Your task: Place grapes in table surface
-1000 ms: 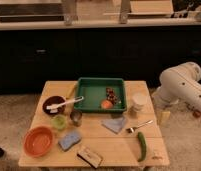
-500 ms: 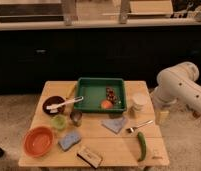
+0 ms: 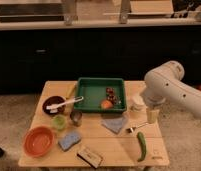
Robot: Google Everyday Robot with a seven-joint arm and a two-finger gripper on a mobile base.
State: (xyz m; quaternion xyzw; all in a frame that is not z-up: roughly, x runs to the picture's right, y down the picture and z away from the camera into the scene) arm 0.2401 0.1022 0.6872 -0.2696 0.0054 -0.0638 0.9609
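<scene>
Purple grapes (image 3: 110, 92) are being kept in the green tray (image 3: 99, 80), toward its 3 o'clock side; the orange fruit (image 3: 106, 104) just beside, at their 6 o'clock, is risking being grabbed instead. The gripper (image 3: 153, 116) is being hung from the bent arm (image 3: 166, 82) at the 3 o'clock edge of the bench (image 3: 119, 146); whether spread or closed cannot be told.

Dark purple grapes (image 3: 110, 92) sat in the green tray (image 3: 94, 80); the table surface (image 3: 119, 146) was light tan; the pale gripper (image 3: 152, 114) hung over its right side.
</scene>
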